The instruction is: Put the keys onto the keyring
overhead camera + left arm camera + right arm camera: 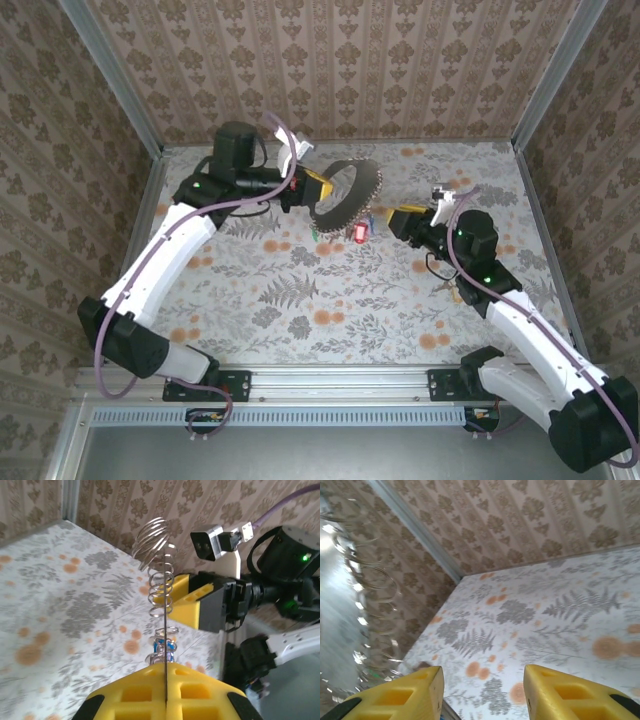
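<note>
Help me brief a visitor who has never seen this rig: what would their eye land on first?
First the keyring, a big hoop fringed with a silvery wire coil, held up tilted over the middle of the flowered table and clamped edge-on in the left gripper. Next the right gripper, its yellow fingers apart, just right of the hoop, with a red-headed key beside its tips, below the hoop's rim.
</note>
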